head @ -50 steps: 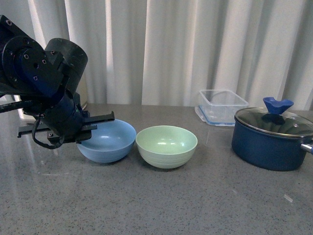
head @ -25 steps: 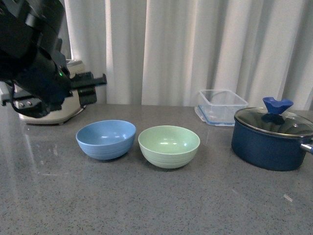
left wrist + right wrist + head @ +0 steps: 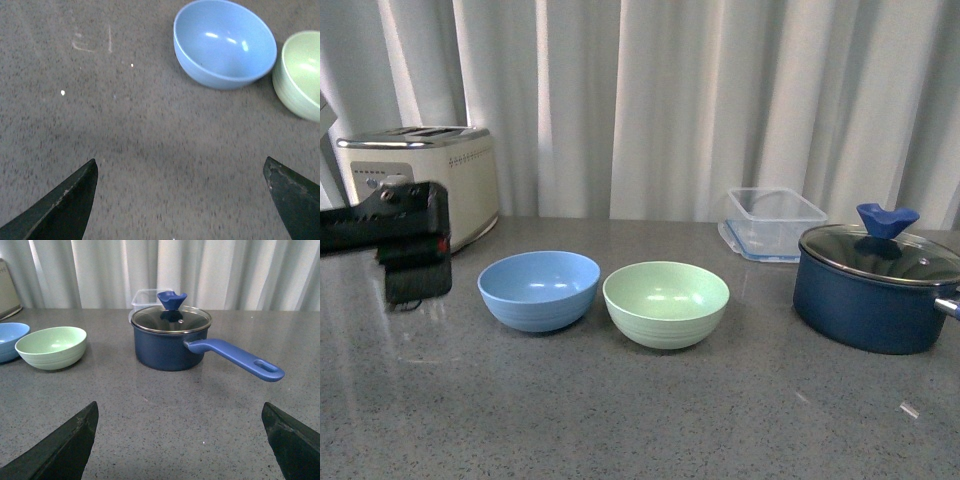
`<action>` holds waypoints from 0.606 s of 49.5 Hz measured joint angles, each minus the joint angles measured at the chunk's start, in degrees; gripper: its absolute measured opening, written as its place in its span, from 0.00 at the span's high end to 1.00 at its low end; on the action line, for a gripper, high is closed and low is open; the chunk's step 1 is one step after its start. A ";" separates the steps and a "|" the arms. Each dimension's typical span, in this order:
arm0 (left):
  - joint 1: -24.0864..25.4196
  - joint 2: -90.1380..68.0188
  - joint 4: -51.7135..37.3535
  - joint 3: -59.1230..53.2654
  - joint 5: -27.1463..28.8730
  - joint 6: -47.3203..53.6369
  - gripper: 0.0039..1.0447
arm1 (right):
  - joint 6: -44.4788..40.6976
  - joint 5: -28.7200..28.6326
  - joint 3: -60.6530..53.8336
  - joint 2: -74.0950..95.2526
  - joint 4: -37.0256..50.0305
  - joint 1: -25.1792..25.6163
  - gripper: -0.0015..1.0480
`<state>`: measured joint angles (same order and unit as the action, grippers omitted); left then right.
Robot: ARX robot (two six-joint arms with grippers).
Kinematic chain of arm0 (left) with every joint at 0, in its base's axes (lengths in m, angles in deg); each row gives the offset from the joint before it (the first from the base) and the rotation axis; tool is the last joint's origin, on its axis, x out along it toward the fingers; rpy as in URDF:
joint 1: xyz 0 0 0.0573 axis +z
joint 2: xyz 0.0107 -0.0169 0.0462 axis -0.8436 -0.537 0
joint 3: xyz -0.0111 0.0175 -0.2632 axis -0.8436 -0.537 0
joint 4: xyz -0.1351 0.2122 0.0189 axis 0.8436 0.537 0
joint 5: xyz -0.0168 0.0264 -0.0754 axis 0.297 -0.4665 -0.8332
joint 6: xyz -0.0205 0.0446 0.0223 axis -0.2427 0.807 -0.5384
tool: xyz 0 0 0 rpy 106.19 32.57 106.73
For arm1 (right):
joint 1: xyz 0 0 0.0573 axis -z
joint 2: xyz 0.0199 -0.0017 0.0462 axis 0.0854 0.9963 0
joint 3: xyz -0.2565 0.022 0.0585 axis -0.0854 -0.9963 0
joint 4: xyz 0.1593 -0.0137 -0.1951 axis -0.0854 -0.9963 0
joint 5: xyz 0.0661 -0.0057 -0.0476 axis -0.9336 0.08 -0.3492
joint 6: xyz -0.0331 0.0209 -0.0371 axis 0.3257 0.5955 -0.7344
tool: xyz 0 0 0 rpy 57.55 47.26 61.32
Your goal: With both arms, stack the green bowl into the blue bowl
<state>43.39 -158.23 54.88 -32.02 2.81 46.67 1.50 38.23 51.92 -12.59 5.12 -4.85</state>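
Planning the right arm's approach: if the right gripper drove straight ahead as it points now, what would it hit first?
Most likely the navy pot: it sits dead ahead of the open right gripper, with only bare table between. The green bowl lies off that line.

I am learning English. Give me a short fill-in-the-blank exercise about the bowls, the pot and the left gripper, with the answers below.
1. The green bowl and the blue bowl stand side by side, and both are ___ inside.
2. The bowl closer to the toaster is the ___ one.
3. A glass ___ covers the pot.
4. The left gripper holds nothing; its jaws are wide ___.
Answers: empty, blue, lid, open.
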 joint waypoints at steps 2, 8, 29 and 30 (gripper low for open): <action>-0.87 2.21 0.39 -2.10 0.42 -0.33 0.06 | 0.00 0.00 0.00 0.00 0.00 0.00 0.10; -1.79 5.64 0.90 -5.14 0.66 -1.18 0.06 | 0.00 -0.04 0.00 0.00 0.00 0.00 0.10; 4.42 15.63 -45.40 -29.20 -6.34 16.90 0.65 | 0.00 0.04 0.00 0.00 0.00 0.00 0.10; 4.85 16.44 -45.40 -30.18 -6.97 17.07 0.70 | 0.00 0.04 0.00 0.00 0.00 0.00 0.10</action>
<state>48.24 -141.79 9.48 -62.21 -4.16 63.74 1.50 38.28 51.92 -12.59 5.12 -4.85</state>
